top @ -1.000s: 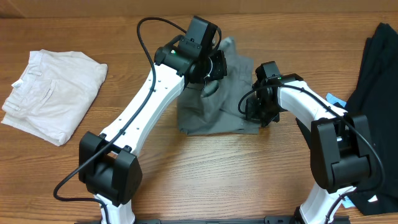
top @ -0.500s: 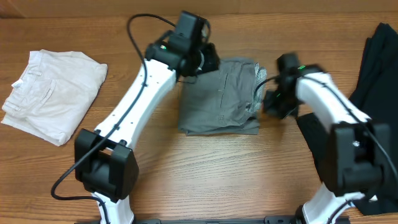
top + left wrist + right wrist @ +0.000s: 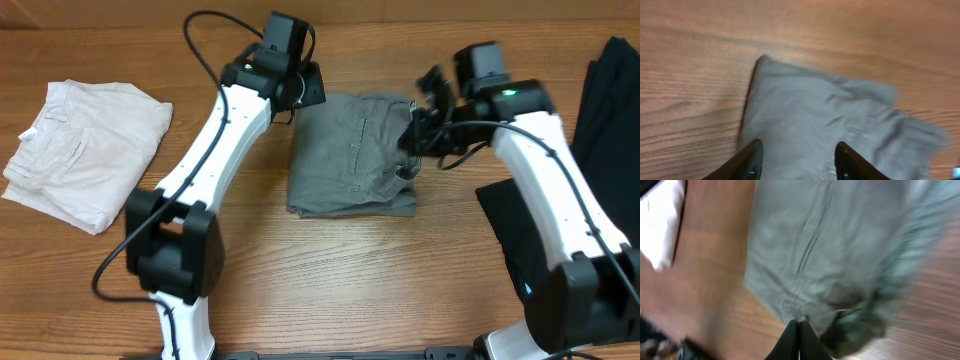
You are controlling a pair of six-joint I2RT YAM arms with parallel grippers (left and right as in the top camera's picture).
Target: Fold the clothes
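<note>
The mid-grey garment [image 3: 352, 155] lies folded in a rough rectangle at the table's middle, its right edge a little bunched. My left gripper [image 3: 303, 92] hovers over its far-left corner, open and empty; in the left wrist view the open jaws [image 3: 799, 149] frame the grey cloth [image 3: 820, 115]. My right gripper [image 3: 416, 130] is above the garment's right edge. In the blurred right wrist view its fingers [image 3: 799, 324] are pressed together over the grey cloth [image 3: 830, 245], with nothing seen between them. An off-white garment [image 3: 85, 150] lies folded at the left. Black clothes [image 3: 610, 110] lie at the right.
A second black piece [image 3: 505, 225] lies under the right arm, near the table's front right. Bare wooden table [image 3: 330, 280] runs in front of the grey garment and between it and the off-white one. Cables loop from both arms.
The grey garment's raised top part has dropped flat into a fold. My left gripper has let go and moved back and left. My right gripper has pulled off the right edge and risen.
</note>
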